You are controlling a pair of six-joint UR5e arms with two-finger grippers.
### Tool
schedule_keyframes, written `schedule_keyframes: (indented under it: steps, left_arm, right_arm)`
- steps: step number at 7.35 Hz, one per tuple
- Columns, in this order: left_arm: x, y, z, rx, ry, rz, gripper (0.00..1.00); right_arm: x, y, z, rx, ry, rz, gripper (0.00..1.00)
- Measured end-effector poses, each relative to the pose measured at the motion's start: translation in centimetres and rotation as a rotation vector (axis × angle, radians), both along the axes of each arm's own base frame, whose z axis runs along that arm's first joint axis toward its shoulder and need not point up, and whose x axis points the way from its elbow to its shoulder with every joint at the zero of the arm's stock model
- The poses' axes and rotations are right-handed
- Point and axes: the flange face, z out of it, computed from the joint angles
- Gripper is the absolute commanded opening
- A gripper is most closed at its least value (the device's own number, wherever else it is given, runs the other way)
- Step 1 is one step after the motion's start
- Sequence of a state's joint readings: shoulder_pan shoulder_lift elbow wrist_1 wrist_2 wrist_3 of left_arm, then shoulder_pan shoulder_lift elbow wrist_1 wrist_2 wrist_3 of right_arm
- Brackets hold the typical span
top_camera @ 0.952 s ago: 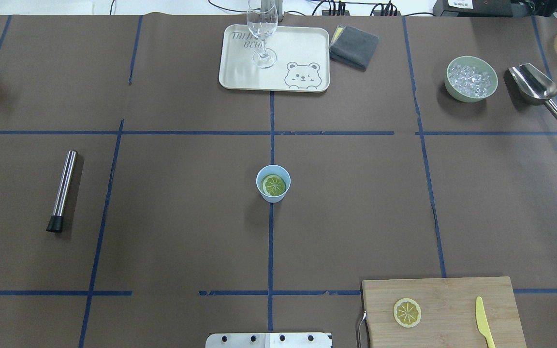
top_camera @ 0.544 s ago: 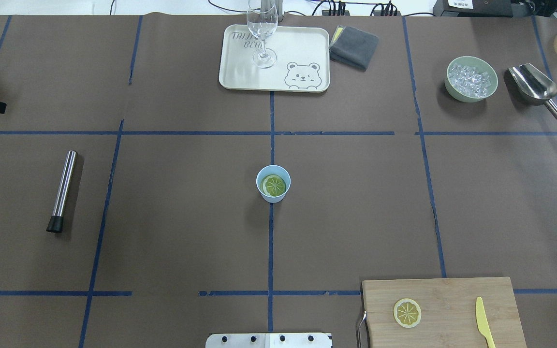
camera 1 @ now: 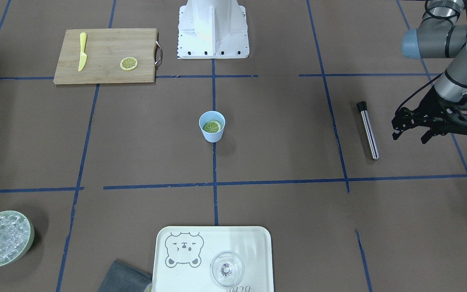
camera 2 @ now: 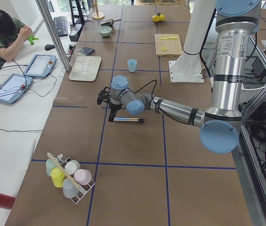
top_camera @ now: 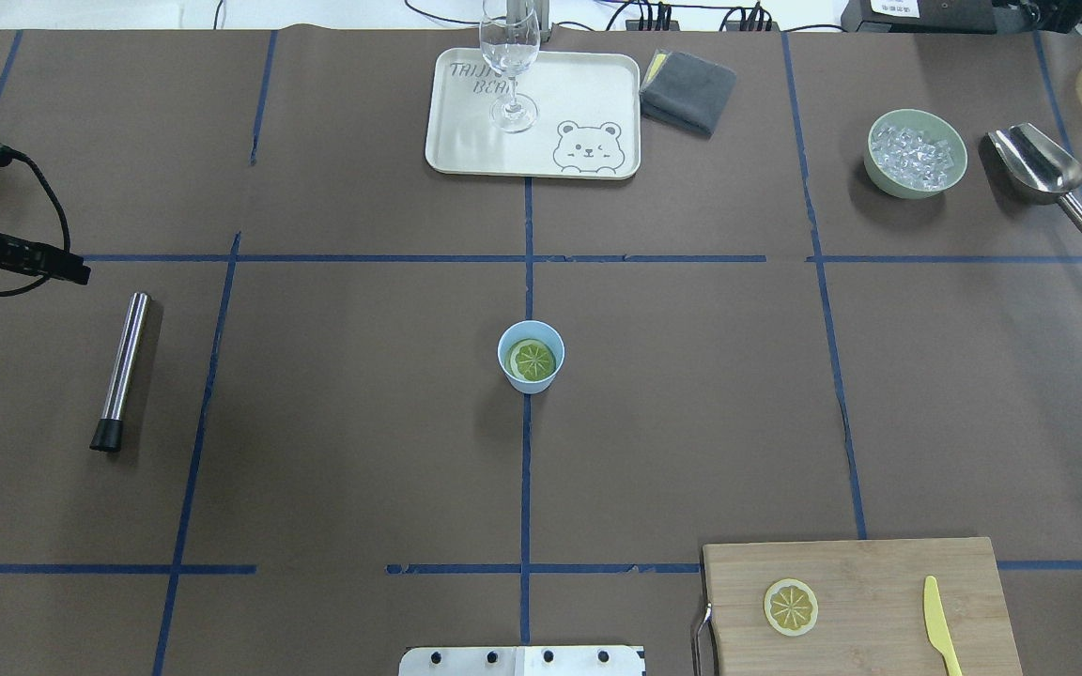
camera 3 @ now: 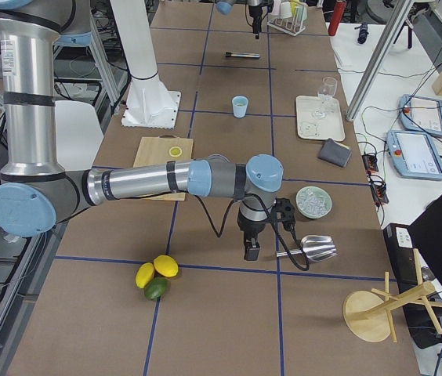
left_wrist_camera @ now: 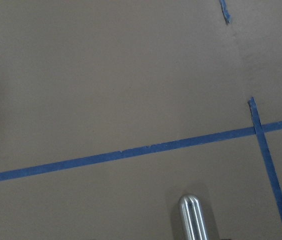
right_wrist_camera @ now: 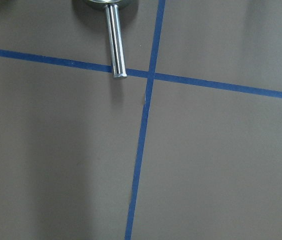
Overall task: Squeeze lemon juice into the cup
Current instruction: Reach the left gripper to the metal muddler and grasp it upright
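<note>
The light-blue cup [top_camera: 531, 368] stands at the table's middle, also in the front view [camera 1: 212, 134]. A lemon slice [top_camera: 533, 360] lies flat inside it. A second lemon slice [top_camera: 791, 606] lies on the cutting board. My left gripper [camera 1: 410, 136] hovers open and empty at the table's far left, just beyond the steel muddler [top_camera: 123, 369] and far from the cup. My right gripper [camera 3: 250, 251] shows only in the right side view, near the ice scoop; it is open.
A wooden cutting board [top_camera: 879, 573] with a yellow knife [top_camera: 941, 638] sits front right. A bear tray [top_camera: 597, 94] holding a clear glass [top_camera: 509, 56], a grey cloth [top_camera: 687, 89], an ice bowl [top_camera: 917, 153] and a steel scoop [top_camera: 1039, 169] stand at the back.
My left gripper has come in from the overhead view's left edge, moving right towards the muddler. The cup and both lemon slices have not moved.
</note>
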State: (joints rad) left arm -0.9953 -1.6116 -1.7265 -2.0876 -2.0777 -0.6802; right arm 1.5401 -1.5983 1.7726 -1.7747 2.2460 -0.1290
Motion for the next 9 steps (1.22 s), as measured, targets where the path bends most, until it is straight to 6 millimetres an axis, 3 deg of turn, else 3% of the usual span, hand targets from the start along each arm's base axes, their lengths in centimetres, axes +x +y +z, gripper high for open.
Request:
schedule_keyframes:
  steps: [2, 4, 9]
  left_arm:
    - [3.2, 0.5, 1.5, -0.023, -0.017, 0.004, 0.75]
    - [5.7, -0.4, 2.7, -0.018, -0.022, 0.019, 0.74]
    - [8.0, -0.4, 3.0, -0.011, -0.021, 0.050, 0.67]
  right_arm:
    - [0.0, 0.1, 0.4, 0.018, 0.000, 0.001, 1.00]
    - [0.0, 0.1, 0.5, 0.020, 0.001, 0.002, 1.00]
    - [0.0, 0.1, 0.5, 0.020, 0.003, 0.005, 1.00]
